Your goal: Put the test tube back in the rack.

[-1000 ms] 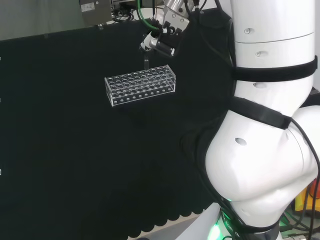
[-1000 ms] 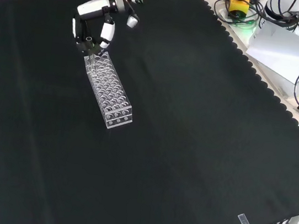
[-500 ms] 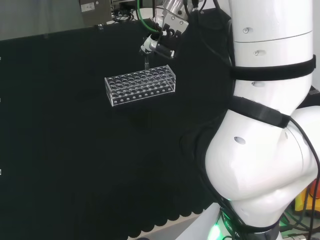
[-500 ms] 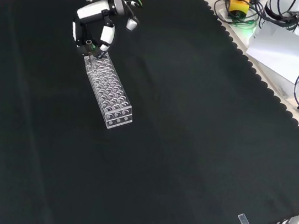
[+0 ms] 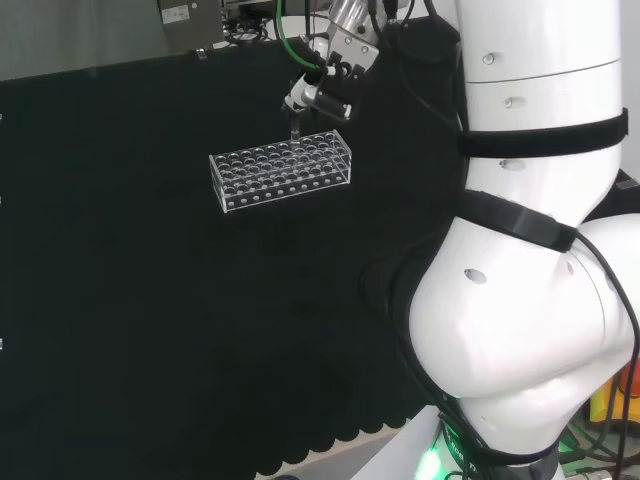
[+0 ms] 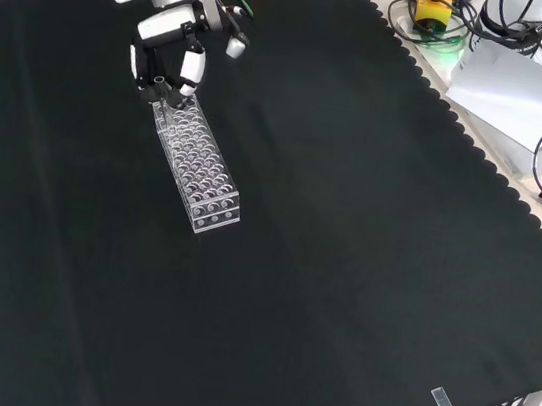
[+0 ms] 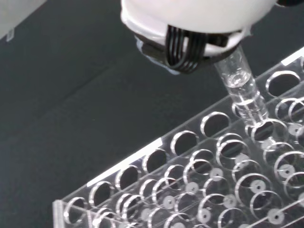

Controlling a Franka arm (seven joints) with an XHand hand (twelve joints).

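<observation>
desk [image 6: 369,227]: black cloth
rack [image 6: 194,160]: clear, on desk, holes look empty
hand [image 6: 172,48]: fingers pinching test tube above rack's far end in front view
test tube [image 7: 242,88]: upright, tip seemingly entering an edge-row hole

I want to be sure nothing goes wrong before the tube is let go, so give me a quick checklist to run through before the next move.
1. Test tube held by the hand: ok, the fingers are curled round its top.
2. Tube's lower end in a hole of the rack: ok, the wrist view shows it entering a hole near the rack's edge.
3. Tube roughly upright: ok in the head view; slightly tilted in the wrist view.
4. Tube seated on the rack's bottom: cannot tell.
5. Rack flat on the black cloth: ok.
6. Neighbouring holes free of other tubes: ok in the wrist view.
</observation>
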